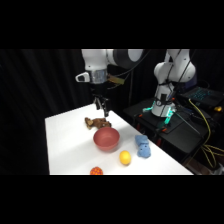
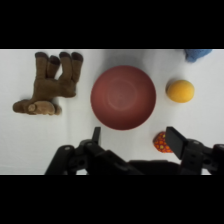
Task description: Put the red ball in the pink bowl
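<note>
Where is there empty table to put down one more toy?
The widest bare patch is the table's left part, left of the pink bowl and the brown plush toy. A smaller gap lies between the bowl and the red ball. It is crowded to the bowl's right, where the yellow ball and blue toy sit close together.

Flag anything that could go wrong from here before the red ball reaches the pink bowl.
1. The red ball sits at the table's near edge; a clumsy nudge might roll it off.
2. The gripper hangs above the brown plush toy, beyond the pink bowl, so its path to the ball crosses the bowl.
3. The yellow ball lies close by, a possible wrong pick.
</note>
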{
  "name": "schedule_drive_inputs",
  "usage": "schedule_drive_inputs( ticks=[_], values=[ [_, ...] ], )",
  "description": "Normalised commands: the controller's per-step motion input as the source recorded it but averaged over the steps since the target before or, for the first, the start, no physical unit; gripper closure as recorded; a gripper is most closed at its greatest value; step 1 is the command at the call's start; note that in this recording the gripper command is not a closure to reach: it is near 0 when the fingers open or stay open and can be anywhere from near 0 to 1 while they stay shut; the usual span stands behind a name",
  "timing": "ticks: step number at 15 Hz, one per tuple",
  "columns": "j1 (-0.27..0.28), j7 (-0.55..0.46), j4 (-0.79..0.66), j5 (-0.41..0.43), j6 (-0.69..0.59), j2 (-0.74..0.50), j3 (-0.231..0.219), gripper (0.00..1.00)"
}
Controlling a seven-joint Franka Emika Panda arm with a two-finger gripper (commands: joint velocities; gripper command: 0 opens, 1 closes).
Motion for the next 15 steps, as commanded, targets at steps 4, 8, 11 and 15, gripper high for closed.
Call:
schedule_drive_inputs(
  ticks=[4, 8, 11, 15],
  values=[
    [-0.021, 0.08, 0.02, -0.076, 0.02, 0.02, 0.019, 0.00],
    [0.013, 0.13, 0.17, -0.087, 0.07, 0.21, 0.040, 0.00],
    [0.073, 0.10, 0.41, -0.094, 0.02, 0.44, 0.073, 0.00],
    [0.105, 0.03, 0.61, -0.115, -0.10, 0.57, 0.077, 0.00]
  ],
)
